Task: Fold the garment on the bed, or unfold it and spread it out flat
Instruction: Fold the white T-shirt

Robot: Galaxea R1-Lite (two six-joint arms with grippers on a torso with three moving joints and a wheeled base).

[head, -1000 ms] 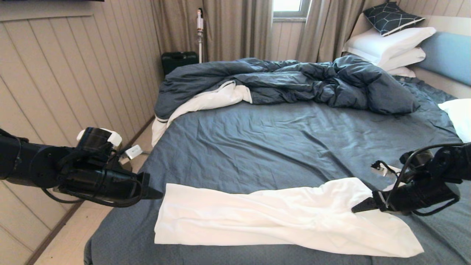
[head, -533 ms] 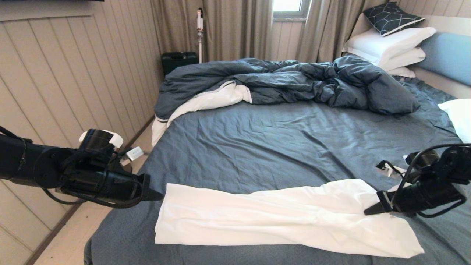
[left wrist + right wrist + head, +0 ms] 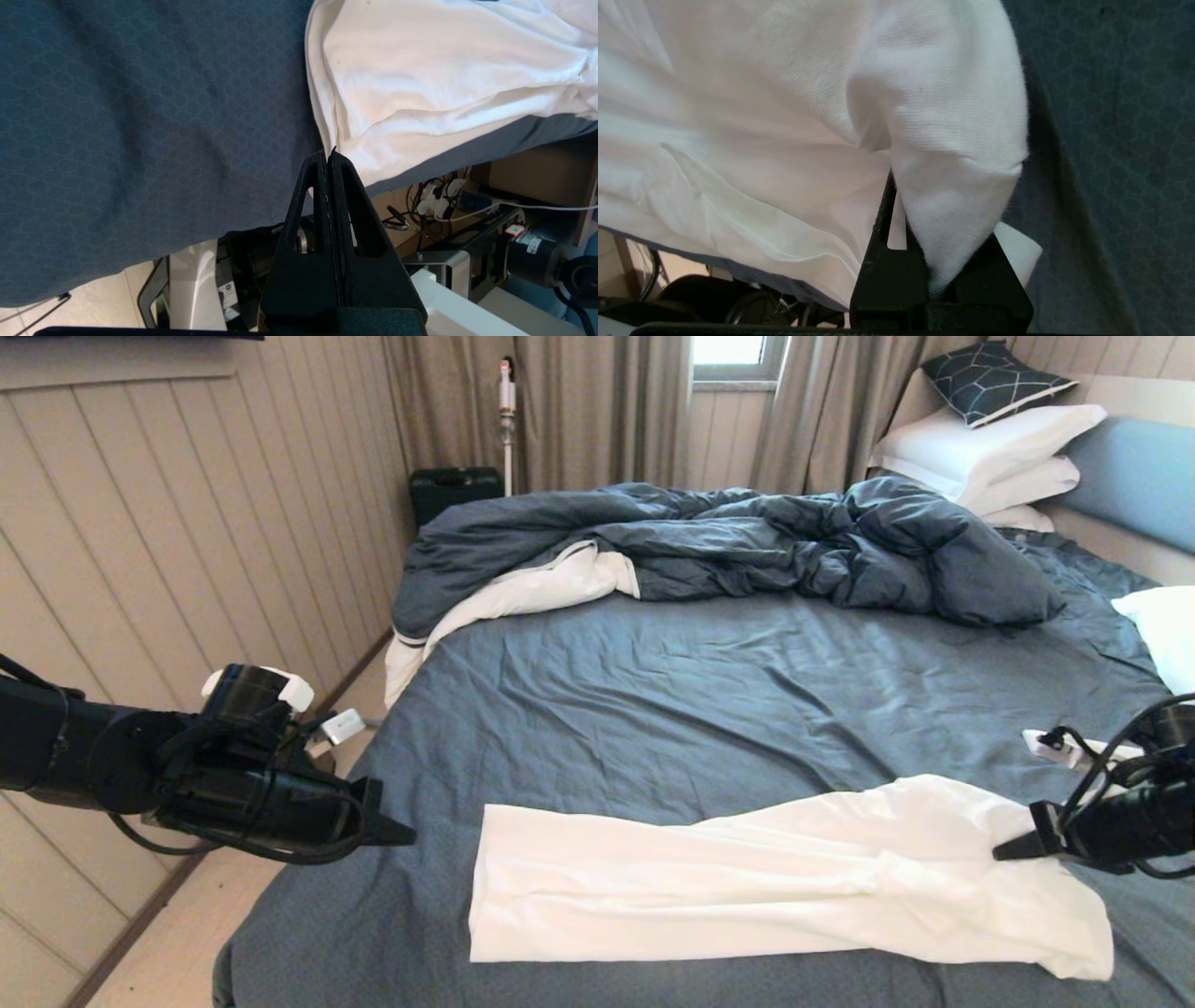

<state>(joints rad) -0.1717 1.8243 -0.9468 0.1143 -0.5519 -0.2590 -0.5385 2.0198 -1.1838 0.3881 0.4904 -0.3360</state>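
Garment (image 3: 784,877): white shirt, folded into a long band, lying across the near part of the bed (image 3: 709,709) on the slate-blue sheet, w/ its near edge close to the bed's front edge. Right gripper (image 3: 1004,850) is at the garment's right end, jaws clamped on a fold of the cloth (image 3: 952,186); fabric bunches up over the fingers. Left gripper (image 3: 401,837) is off the garment's other end, apart from it, jaws pressed together w/ nothing between them, tips over bare sheet near the bed's left edge. Beyond both grippers, far side of bed: rumpled dark blue duvet (image 3: 747,541). White pillows (image 3: 990,448) stacked far right by the headboard (image 3: 1134,476).
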